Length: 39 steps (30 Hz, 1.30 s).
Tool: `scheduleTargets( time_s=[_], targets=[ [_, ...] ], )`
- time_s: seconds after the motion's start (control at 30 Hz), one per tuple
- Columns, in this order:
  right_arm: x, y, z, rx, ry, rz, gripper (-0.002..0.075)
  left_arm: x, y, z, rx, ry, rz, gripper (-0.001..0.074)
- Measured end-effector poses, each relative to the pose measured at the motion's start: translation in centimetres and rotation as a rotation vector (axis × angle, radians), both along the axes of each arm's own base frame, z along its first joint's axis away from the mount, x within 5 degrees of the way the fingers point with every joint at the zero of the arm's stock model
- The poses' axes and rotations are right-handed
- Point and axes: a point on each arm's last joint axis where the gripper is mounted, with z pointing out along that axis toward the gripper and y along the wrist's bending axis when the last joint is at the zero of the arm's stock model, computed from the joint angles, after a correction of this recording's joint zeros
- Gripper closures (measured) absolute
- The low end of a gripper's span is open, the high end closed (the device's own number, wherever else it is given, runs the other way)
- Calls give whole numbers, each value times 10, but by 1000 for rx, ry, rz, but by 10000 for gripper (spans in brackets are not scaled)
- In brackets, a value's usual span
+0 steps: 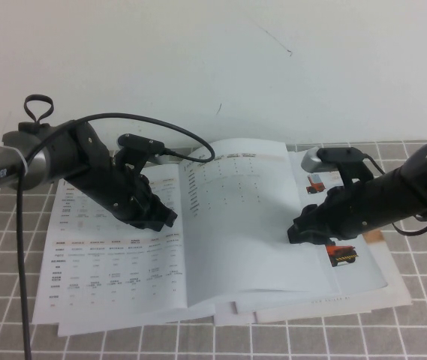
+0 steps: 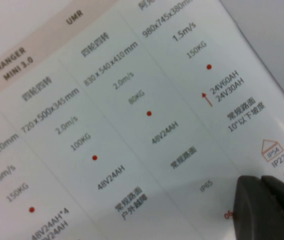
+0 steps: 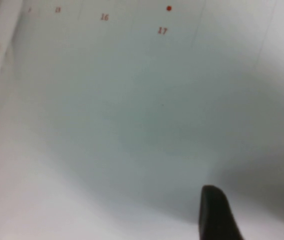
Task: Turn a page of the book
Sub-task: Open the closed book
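Observation:
The book (image 1: 228,225) lies open on the table, white pages printed with grey spec tables. My left gripper (image 1: 165,216) is shut and holds its tips above the left page near the spine. In the left wrist view, that gripper (image 2: 264,183) sits over the table print by the red page number 06. My right gripper (image 1: 297,234) is open and low at the outer edge of the right page. In the right wrist view, the right gripper (image 3: 256,212) shows one dark finger (image 3: 215,215) over a plain white page (image 3: 132,125), holding nothing.
Loose sheets with a red truck photo (image 1: 342,255) stick out from under the book's right side, below my right arm. The table is covered in grey tiles (image 1: 423,330). A white wall (image 1: 213,60) stands behind. A black cable (image 1: 25,285) hangs from my left arm.

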Motion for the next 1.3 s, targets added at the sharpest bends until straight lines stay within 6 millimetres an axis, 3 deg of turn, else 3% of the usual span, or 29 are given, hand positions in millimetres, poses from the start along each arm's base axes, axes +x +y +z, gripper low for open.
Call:
scheduleTargets(
  time_s=[0.6, 0.93, 1.3],
  targets=[
    [-8, 37, 6, 213, -34, 75, 392, 0, 1, 0, 1, -2, -2, 738],
    [-8, 32, -7, 118, -39, 106, 391, 0, 1, 0, 4, -5, -10, 738],
    [-7, 29, -10, 130, -13, 96, 392, 0, 0, 0, -5, -4, -12, 738]
  ],
)
